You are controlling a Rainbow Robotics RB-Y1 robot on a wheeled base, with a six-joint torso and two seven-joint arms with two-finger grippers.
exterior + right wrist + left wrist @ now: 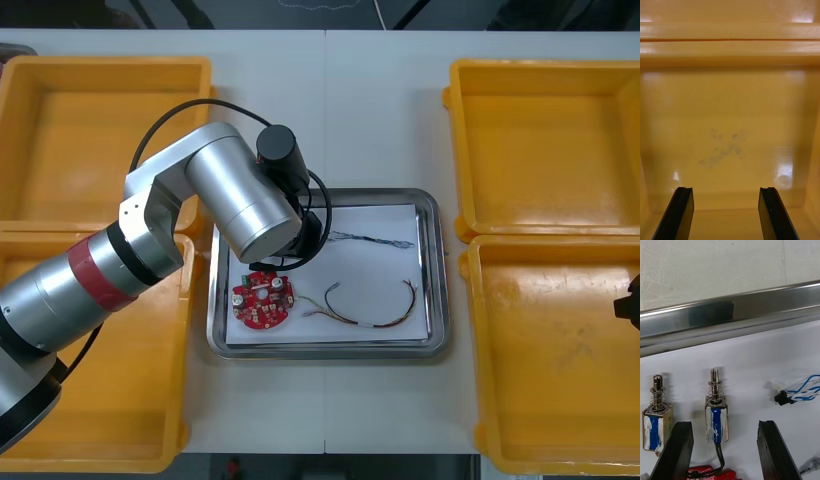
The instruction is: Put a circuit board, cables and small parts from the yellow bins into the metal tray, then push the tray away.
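Observation:
My left gripper (725,423) is open low over the metal tray (432,290), at its far left part, under the left arm's wrist (245,205). A small metal part (717,419) with a blue band and a spring lies on the white liner between the fingers, touching neither. A second such part (655,425) lies just outside one finger (675,450). The red circuit board (263,298) lies at the tray's near left. The blue and white cable (372,240) and the red and yellow cable (372,310) lie in the tray. My right gripper (726,189) is open over a bare bin floor.
Two yellow bins stand on the left (90,140) (120,410) and two on the right (545,150) (550,360). The right gripper (632,300) sits at the near right bin's outer edge. The tray's shiny rim (730,315) runs just beyond the left fingers.

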